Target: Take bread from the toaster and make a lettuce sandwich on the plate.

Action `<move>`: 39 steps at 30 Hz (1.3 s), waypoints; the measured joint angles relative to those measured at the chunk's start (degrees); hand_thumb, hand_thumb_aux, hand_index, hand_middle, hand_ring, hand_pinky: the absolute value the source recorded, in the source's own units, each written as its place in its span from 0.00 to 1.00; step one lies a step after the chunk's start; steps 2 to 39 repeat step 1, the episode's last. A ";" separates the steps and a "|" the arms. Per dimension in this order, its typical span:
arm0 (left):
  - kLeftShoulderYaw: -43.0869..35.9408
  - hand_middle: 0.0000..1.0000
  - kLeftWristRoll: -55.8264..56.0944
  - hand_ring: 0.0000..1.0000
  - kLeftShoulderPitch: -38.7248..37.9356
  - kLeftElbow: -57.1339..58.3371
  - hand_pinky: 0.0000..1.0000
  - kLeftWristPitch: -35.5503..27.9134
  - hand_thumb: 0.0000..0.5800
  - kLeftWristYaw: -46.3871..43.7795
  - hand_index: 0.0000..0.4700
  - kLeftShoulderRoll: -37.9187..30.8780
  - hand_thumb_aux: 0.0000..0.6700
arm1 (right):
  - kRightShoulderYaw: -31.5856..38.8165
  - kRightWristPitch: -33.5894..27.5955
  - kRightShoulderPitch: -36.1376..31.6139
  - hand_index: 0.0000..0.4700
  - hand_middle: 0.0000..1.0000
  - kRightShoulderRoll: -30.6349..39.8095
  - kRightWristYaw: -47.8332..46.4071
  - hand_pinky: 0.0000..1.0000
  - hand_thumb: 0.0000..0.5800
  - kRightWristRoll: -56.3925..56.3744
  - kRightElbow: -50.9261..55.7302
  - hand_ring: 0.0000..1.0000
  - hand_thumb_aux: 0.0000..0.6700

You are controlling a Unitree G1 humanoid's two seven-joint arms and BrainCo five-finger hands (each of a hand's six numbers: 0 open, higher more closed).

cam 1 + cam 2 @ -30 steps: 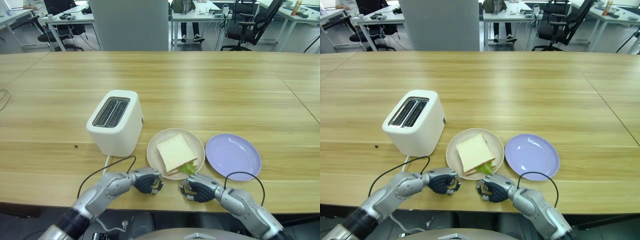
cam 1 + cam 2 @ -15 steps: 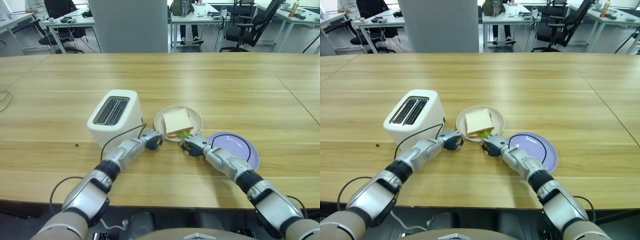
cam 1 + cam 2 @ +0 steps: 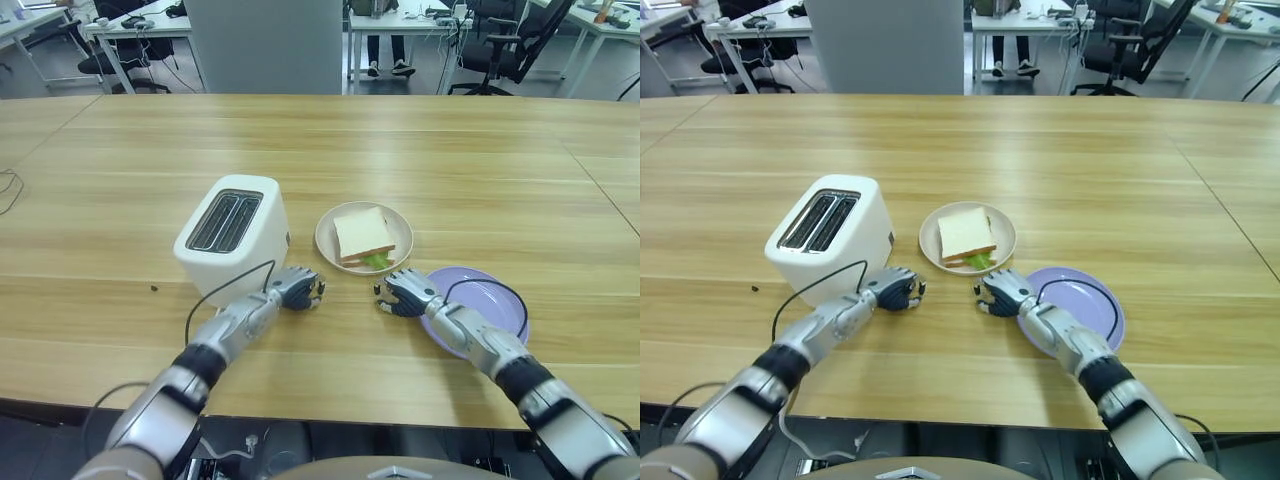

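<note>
On the beige plate (image 3: 325, 238) lies the sandwich (image 3: 362, 234), lettuce (image 3: 377, 261) poking out at its near edge. Just before that plate sit the left hand (image 3: 298, 290), to its near-left, and the right hand (image 3: 403, 296), to its near-right, both with fingers curled on nothing. From either hand the sandwich lies ahead and inward, about equally near. Left of the plate, the toaster (image 3: 232, 235) slots look empty, so the task seems finished

Your two head cameras look forward and down at the table (image 3: 450, 150), close in; both share the toaster (image 3: 232, 240) and plate (image 3: 404, 238).
</note>
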State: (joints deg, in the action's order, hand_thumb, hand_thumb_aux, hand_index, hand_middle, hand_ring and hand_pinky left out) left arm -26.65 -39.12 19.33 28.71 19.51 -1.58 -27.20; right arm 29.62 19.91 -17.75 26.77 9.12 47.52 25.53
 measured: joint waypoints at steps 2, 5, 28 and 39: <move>0.91 0.00 0.88 0.00 -2.31 -3.28 0.00 -0.45 0.00 -0.27 0.00 -0.42 0.00 | -0.82 -0.28 1.88 0.00 0.14 0.42 -0.52 0.14 0.00 -0.84 -3.54 0.14 0.00; 0.91 0.00 0.88 0.00 -2.31 -3.28 0.00 -0.45 0.00 -0.27 0.00 -0.42 0.00 | -0.82 -0.28 1.88 0.00 0.14 0.42 -0.52 0.14 0.00 -0.84 -3.54 0.14 0.00; 0.91 0.00 0.88 0.00 -2.31 -3.28 0.00 -0.45 0.00 -0.27 0.00 -0.42 0.00 | -0.82 -0.28 1.88 0.00 0.14 0.42 -0.52 0.14 0.00 -0.84 -3.54 0.14 0.00; 0.91 0.00 0.88 0.00 -2.31 -3.28 0.00 -0.45 0.00 -0.27 0.00 -0.42 0.00 | -0.82 -0.28 1.88 0.00 0.14 0.42 -0.52 0.14 0.00 -0.84 -3.54 0.14 0.00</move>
